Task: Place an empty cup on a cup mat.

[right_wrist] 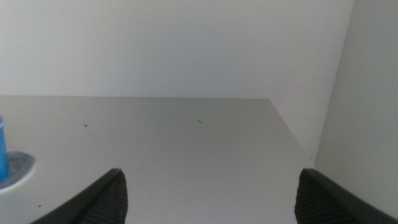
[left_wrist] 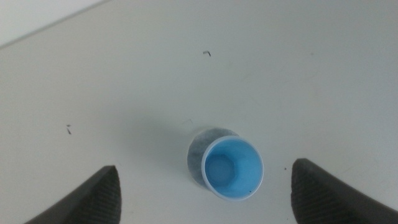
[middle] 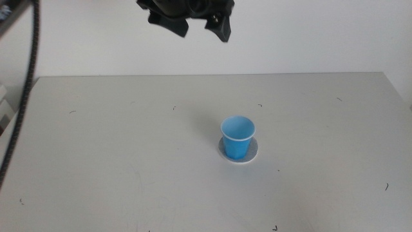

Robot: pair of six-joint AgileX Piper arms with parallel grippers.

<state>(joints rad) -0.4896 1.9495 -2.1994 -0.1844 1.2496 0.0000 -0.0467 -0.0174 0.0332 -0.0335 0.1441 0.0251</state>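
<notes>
With one cup (middle: 237, 136) standing upright on the one cup mat (middle: 252, 154), well below the left gripper (middle: 193, 19), whose jaws are spread wide and empty, the sound move is lifting straight clear without brushing it, while the right gripper (right_wrist: 208, 199) waits aside, likewise released.

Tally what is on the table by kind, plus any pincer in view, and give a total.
Cup: 1, blue, upright on the mat.
Cup mat: 1, grey.
Left pincer: 1, open, above the cup.
Right pincer: 1, open, off to the side.
Total: 4
</notes>
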